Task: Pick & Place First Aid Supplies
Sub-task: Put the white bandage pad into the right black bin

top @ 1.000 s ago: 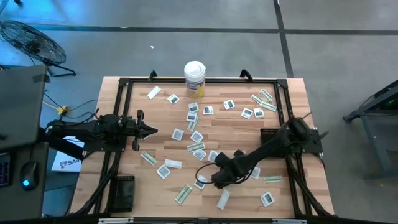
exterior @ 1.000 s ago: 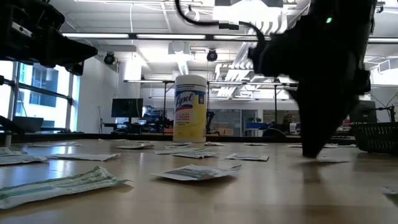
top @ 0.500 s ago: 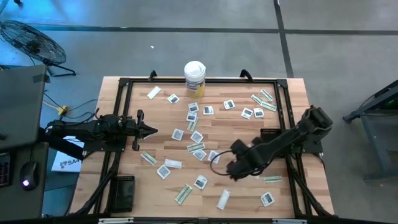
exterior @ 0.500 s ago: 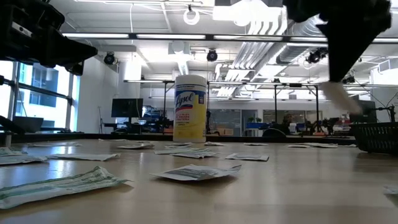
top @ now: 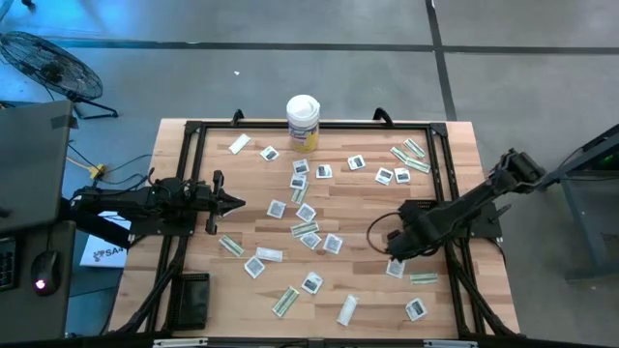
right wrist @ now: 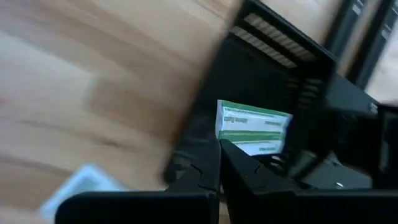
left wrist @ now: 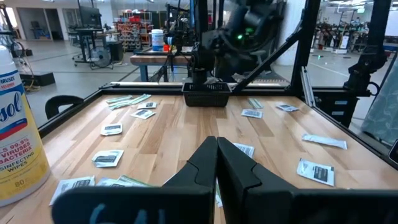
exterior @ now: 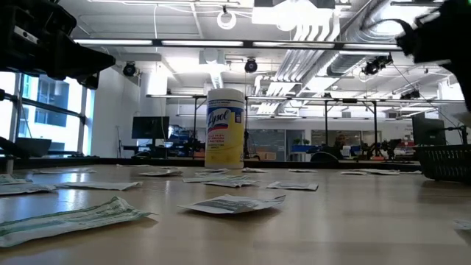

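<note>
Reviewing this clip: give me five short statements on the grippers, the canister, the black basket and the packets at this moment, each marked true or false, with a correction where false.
1. The right gripper is shut on a green-striped packet. True.
2. The white canister lies tipped on its side. False: it stands upright at the table's far edge.
3. The left gripper holds a packet. False: it is shut on nothing, parked at the left side.
4. The right gripper is near the black basket. True.
5. Every packet is already in the basket. False: many sachets lie scattered on the table.
</note>
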You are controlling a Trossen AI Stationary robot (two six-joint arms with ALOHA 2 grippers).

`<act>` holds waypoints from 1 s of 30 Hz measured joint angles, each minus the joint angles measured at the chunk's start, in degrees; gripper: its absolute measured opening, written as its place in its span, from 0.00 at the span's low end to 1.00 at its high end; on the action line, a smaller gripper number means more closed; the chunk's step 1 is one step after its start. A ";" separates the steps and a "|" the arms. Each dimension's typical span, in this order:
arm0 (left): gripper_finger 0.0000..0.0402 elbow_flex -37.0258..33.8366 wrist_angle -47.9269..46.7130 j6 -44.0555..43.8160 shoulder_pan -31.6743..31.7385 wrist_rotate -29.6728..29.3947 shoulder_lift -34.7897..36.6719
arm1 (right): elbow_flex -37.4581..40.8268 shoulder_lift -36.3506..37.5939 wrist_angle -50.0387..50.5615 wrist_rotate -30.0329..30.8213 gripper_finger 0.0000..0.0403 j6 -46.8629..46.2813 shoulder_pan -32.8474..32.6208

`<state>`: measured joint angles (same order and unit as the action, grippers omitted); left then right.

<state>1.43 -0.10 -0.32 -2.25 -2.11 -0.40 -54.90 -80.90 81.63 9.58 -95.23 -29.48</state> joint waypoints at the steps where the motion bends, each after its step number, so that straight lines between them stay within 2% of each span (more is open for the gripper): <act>1: 0.00 0.01 0.00 -0.01 -0.01 0.02 0.00 | 1.75 1.00 -0.22 -0.85 0.00 -0.55 0.20; 6: 0.00 -0.01 0.00 0.01 0.00 0.02 0.00 | 8.47 4.25 -4.00 -2.68 0.00 -2.30 0.22; 11: 0.00 -0.01 0.00 0.01 -0.01 0.00 0.00 | 13.10 4.50 -7.13 -4.21 0.00 -2.26 0.22; 30: 0.00 -0.01 0.00 0.01 -0.01 0.00 0.00 | 9.48 4.04 -10.04 -2.03 0.13 -1.80 0.12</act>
<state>1.41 -0.10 -0.32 -2.26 -2.11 -0.40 -45.42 -76.86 71.60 7.55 -97.03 -29.36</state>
